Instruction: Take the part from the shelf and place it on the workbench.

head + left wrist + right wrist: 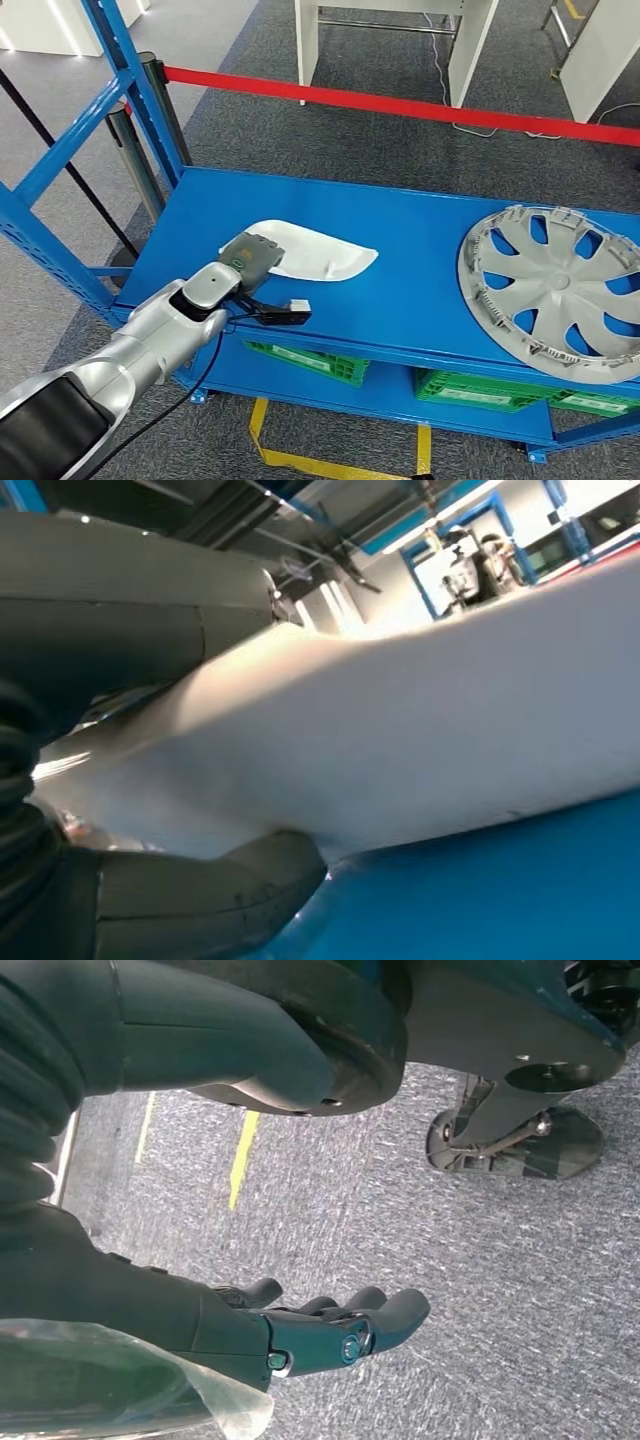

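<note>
1. A white, curved, elongated plastic part point(313, 250) is tilted up on its edge over the blue metal shelf point(407, 260), towards its left half, with its pointed end aimed at the large silver-grey plastic wheel cover point(555, 290) lying well apart at the shelf's right end.
2. The left hand point(253, 262) sits at the part's blunt left end, its grey back over that end's edge.
3. In the left wrist view the thick grey thumb point(136, 605) lies along one face of the part point(423, 730) and a darker finger point(211, 905) lies against the opposite face beside the shelf surface point(513, 890), so the part's end sits between them; the hand appears clamped on it.
4. The part touches the shelf along its length in the head view.
5. The right hand point(302, 1335) hangs over grey carpeted floor point(490, 1290) with a yellow tape line point(243, 1155); its fingers point(392, 1315) are stretched out, slightly apart, holding nothing.
6. Green plastic crates point(317, 362) sit on the lower tier, and a red barrier band point(392, 105) runs behind the shelf.
</note>
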